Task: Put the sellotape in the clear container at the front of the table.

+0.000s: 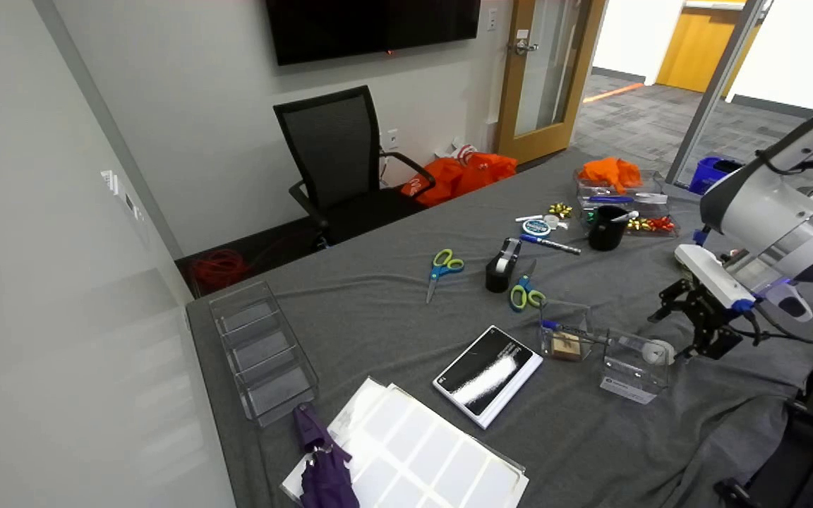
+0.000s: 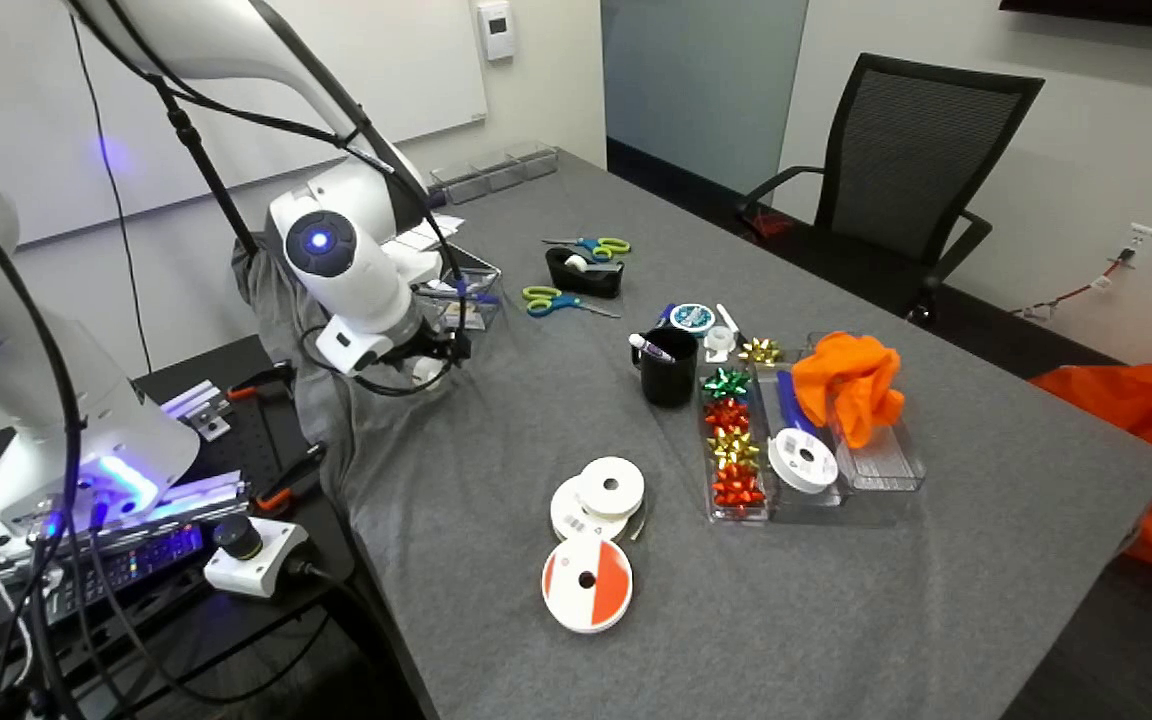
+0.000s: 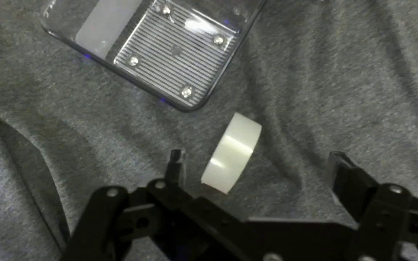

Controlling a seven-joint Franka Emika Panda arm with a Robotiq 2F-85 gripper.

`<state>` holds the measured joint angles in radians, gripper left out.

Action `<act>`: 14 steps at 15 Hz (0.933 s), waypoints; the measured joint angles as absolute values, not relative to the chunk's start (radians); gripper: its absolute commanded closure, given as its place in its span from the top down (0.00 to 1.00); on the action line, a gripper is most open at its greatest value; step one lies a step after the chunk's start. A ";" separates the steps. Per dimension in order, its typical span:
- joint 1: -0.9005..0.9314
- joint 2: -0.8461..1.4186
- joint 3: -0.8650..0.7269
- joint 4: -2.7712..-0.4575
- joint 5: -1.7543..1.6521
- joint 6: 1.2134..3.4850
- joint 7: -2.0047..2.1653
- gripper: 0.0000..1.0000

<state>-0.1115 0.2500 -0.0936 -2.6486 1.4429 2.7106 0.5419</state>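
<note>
A roll of whitish sellotape (image 3: pixel 230 154) stands on its edge on the grey cloth, and also shows in both exterior views (image 1: pixel 659 352) (image 2: pixel 428 372). My gripper (image 3: pixel 257 155) is open above the cloth. In the wrist view the tape lies between the two fingers, nearer the left one, touching neither. The gripper also shows in an exterior view (image 1: pixel 671 337). The clear container (image 3: pixel 176 78) is a small see-through box with a ribbed base and a whitish label, right beside the tape. It also shows in an exterior view (image 1: pixel 636 367). Nothing is seen inside it.
A similar clear box (image 1: pixel 567 308) with a tan block and blue pen stands beside the container. A white-edged book (image 1: pixel 488 374), scissors (image 1: pixel 521 295), tape dispenser (image 1: pixel 502 267), black mug (image 1: pixel 605 229) and white ribbon spools (image 2: pixel 588 585) lie around. The cloth is wrinkled.
</note>
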 measured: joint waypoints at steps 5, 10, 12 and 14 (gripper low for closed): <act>-0.111 0.279 -0.082 -2.641 1.583 2.709 0.493 0.38; -0.111 0.305 -0.081 -2.628 1.687 2.707 0.440 0.03; -0.111 0.311 -0.082 -2.625 1.719 2.702 0.420 0.05; -0.111 0.311 -0.086 -2.624 1.719 2.693 0.420 0.06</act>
